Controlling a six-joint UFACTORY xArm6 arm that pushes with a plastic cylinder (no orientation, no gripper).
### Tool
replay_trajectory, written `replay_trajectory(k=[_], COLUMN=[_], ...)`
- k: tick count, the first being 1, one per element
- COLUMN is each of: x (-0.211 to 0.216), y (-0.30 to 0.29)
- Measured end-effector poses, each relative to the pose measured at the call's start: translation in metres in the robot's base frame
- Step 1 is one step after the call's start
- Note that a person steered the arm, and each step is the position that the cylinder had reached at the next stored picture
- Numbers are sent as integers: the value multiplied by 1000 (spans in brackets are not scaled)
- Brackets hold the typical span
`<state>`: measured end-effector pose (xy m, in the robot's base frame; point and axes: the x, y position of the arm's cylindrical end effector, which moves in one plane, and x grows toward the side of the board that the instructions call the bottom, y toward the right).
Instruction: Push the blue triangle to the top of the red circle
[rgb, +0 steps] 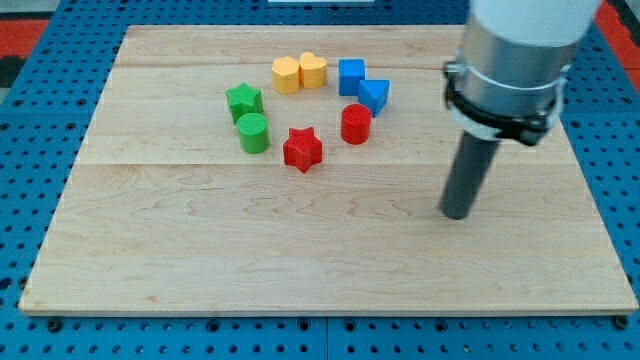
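The blue triangle (374, 95) lies on the wooden board, just above and to the right of the red circle (355, 124), almost touching it. A blue square block (351, 76) sits right beside the triangle, up and to its left. My tip (456, 213) rests on the board well to the right of and below these blocks, apart from all of them. The arm's grey body (510, 60) rises above the rod at the view's upper right.
A red star (302, 149) lies left of the red circle. A green cylinder (253, 132) and a green star (244, 101) lie further left. A yellow hexagon (287, 75) and a yellow heart (313, 70) sit at the ring's top. The board's right edge (590, 190) is well to the right of my tip.
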<state>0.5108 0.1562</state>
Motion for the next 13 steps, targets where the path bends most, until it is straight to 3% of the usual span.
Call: replay_trajectory(k=[1, 2, 3, 6, 10, 11, 13], x=[0, -39, -109, -171, -173, -173, -171], y=[39, 45, 25, -24, -81, -41, 133])
